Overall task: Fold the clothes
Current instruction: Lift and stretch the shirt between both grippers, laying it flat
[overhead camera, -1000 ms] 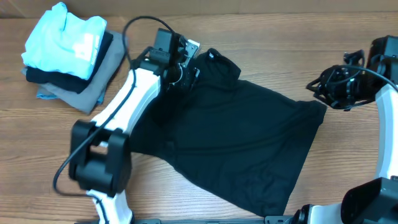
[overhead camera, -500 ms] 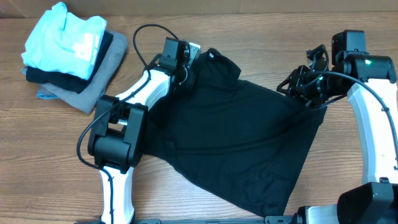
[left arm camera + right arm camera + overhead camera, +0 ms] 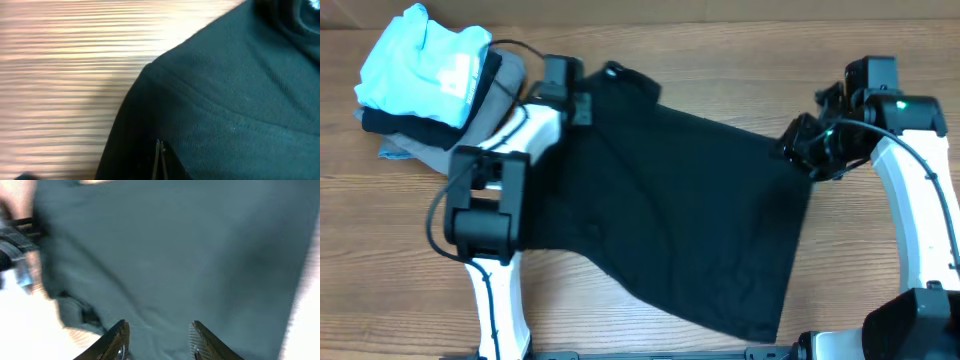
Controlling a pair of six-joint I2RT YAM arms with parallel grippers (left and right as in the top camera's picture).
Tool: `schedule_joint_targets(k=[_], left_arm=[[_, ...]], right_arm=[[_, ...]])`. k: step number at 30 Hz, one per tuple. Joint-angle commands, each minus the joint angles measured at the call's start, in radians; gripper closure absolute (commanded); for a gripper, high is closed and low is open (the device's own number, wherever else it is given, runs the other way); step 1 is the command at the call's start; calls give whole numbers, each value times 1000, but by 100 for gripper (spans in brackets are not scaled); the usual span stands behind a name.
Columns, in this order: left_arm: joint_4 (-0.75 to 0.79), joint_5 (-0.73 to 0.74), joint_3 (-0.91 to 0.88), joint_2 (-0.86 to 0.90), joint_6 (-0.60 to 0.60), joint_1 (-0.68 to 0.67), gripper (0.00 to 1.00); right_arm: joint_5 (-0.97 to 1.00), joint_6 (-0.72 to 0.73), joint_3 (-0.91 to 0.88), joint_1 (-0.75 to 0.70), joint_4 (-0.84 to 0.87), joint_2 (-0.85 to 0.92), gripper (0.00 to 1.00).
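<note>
my left claw (image 3: 159, 161): pinched shut on the shirt (image 3: 690, 210) shoulder edge
my right claw (image 3: 157, 342): fingers apart over its right edge
room: open table (image 3: 880, 260) lower right

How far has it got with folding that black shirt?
Nothing folded yet: the black polo shirt lies spread open on the table. In hand: the left gripper is shut on its fabric near the collar; the right gripper hangs open at the opposite edge. Every fold is left.
</note>
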Motion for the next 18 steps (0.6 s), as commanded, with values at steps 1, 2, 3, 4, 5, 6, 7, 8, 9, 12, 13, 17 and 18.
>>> schedule_joint_targets(k=[1,2,3,4,5,6,7,8,9,12,13,17,18], left_arm=[[-57,98,47,59,-34,79,94],[-74,141,69,56,-17,85,92],[-92,171,90,50,-1,88,90],[-110,193,112,45,15,89,89],[-148,215,150,31,39,89,86],[-182,218,183,17,55,88,85],[-209,218,206,4,66,85,83],[-242,217,235,-14,82,82,82],[-270,217,259,-31,95,80,80],[-374,217,335,-100,122,77,75],[-412,217,358,-128,132,76,73],[-558,217,431,-244,132,75,68],[-597,217,446,-279,132,75,67]], right_arm=[[149,119,-122,4,65,-20,57],[163,136,-162,4,103,-20,57],[165,138,-189,4,131,-20,56],[165,138,-223,4,172,-20,56],[167,138,-282,4,251,-19,55],[179,138,-323,4,311,-19,55],[192,138,-349,4,350,-19,55],[211,138,-372,3,387,-19,55],[234,138,-392,3,422,-19,55],[326,138,-425,3,501,-17,56],[361,138,-425,1,519,-14,57],[373,134,-415,-36,592,13,53],[362,131,-410,-51,611,25,53]])
